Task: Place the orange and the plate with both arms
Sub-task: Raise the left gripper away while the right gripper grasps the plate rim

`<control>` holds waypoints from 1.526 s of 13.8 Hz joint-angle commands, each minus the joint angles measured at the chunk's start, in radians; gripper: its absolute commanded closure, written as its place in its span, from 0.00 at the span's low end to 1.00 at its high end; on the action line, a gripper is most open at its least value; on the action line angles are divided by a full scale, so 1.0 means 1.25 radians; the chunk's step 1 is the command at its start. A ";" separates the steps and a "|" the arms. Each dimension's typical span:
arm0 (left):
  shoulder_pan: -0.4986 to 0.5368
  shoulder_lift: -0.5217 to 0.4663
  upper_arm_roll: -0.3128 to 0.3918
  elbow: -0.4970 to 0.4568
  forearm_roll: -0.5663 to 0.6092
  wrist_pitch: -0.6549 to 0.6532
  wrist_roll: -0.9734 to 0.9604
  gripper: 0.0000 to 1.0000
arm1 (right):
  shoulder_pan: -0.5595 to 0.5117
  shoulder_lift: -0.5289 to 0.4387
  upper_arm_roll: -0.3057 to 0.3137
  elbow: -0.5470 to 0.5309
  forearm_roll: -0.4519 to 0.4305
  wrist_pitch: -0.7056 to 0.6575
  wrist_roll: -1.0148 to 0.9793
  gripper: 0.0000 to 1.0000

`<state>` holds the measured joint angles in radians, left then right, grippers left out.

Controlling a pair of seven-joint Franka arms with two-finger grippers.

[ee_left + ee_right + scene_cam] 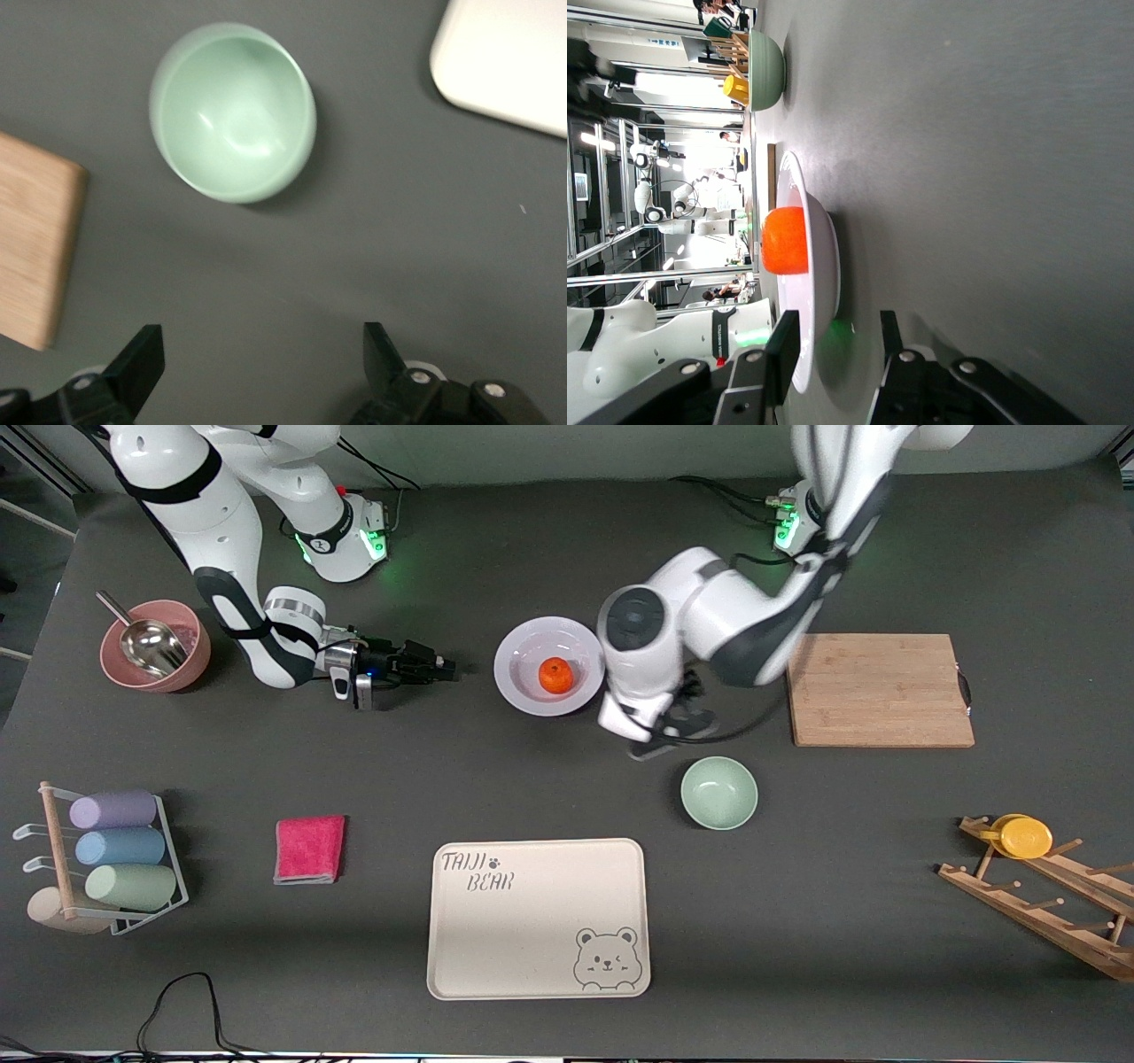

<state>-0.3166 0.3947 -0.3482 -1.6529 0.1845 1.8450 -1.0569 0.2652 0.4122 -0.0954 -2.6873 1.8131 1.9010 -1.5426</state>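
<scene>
Right gripper [833, 354] is part open beside the smooth plate [549, 665]; left gripper [264, 354], wide, hovers.

My table [567, 779] is covered in a dark grey matte mat, evenly lit from overhead with soft shadows. Along its edge nearest the front camera, black cables [177, 1010] trail. From my right wrist I glimpse a bright room [682, 177] with glass partitions, metal frames and strong white lighting.

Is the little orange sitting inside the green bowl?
No, the orange sits on the plate, and the green bowl holds nothing.
</scene>
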 commanded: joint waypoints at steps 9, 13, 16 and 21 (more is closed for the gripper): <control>0.099 -0.208 0.302 -0.037 -0.133 -0.162 0.593 0.00 | 0.226 0.085 0.004 0.105 0.288 -0.008 -0.016 0.57; 0.145 -0.257 0.354 -0.039 -0.123 -0.203 0.721 0.00 | 0.225 0.085 0.015 0.107 0.292 -0.008 -0.016 0.81; 0.147 -0.335 0.361 -0.108 -0.078 -0.202 0.728 0.00 | 0.223 0.084 0.015 0.107 0.292 -0.008 -0.015 1.00; 0.202 -0.369 0.352 -0.104 -0.085 -0.192 0.817 0.00 | 0.178 0.014 0.014 0.104 0.271 -0.024 0.045 1.00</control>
<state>-0.0988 -0.0291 0.1032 -1.7512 0.0696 1.5814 -0.1282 0.5217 0.4963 -0.0817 -2.5558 2.1469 1.8834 -1.5364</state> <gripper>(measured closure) 0.000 0.960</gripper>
